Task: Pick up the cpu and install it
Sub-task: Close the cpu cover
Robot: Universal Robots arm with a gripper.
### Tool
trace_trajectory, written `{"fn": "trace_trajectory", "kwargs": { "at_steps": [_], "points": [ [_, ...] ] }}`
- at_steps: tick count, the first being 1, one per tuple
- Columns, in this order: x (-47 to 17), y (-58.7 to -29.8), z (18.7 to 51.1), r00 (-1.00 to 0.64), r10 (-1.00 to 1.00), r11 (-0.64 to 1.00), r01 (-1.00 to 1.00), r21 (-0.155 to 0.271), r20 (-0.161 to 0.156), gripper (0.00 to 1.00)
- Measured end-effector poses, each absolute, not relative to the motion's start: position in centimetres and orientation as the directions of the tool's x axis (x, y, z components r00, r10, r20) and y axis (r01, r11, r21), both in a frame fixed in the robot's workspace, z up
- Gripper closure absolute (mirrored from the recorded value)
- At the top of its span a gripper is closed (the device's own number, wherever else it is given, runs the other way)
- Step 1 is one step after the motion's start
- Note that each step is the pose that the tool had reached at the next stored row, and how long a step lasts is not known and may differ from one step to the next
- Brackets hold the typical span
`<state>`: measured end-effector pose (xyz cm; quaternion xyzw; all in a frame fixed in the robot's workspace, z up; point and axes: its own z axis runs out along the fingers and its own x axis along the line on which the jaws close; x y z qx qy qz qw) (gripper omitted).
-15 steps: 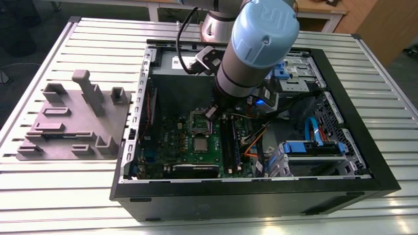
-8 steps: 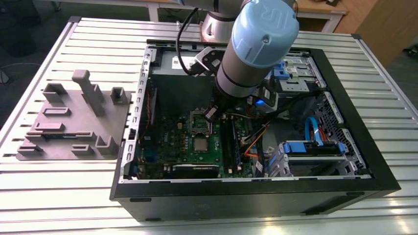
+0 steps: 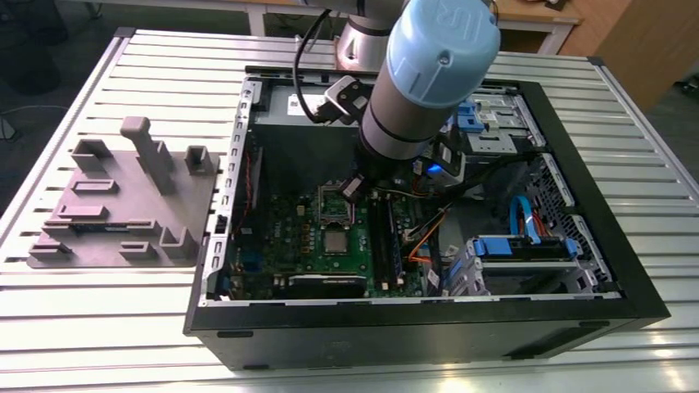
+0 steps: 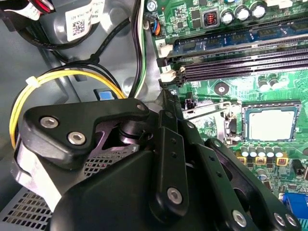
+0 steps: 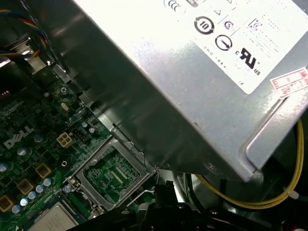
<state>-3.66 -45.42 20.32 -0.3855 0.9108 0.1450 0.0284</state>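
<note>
A slatted metal counter [image 3: 164, 74] carries an open computer case [image 3: 611, 246] and, at the exterior view's left of the case, a grey tray of moulded holders [image 3: 120, 205]. Inside the case lies a green motherboard [image 3: 290, 237], with a large grey metal box [image 3: 300, 151] bearing a white label just behind it, and blue drive brackets [image 3: 525, 246] on the far side of the board toward the exterior view's right.

The cpu [image 3: 335, 240], a small square chip with a dull silver top, lies flat on the motherboard, in the socket [image 3: 333, 206] whose metal frame stands open just behind it. In the second wrist view the cpu [image 4: 272, 124] sits inside a dark square surround beside a row of small capacitors, with long black memory slots [image 4: 240, 67] running past it. In the first wrist view one corner of the cpu [image 5: 50, 219] shows next to the open metal frame, right under the edge of the labelled metal box [image 5: 192, 96].

The arm reaches down into the case above the socket, and the gripper [image 3: 355, 190] hangs close over the motherboard, near the cpu but apart from it. Its black linkages [image 4: 173, 159] fill the foreground of the second wrist view; its fingers are fully shut, and nothing is seen held in it. Yellow and black cables [image 4: 72, 77] curve beside the metal box.
</note>
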Motion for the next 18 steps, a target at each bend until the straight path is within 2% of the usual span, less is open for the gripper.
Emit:
{"fn": "trace_trajectory", "kwargs": {
  "at_steps": [11, 18],
  "points": [
    [-3.67, -45.43, 20.30, -0.701, -0.694, 0.660, -0.710, 0.244, -0.165, 0.90],
    [-3.66, -45.42, 19.88, -0.701, -0.686, 0.649, -0.710, 0.273, -0.196, 0.90]
  ]
}}
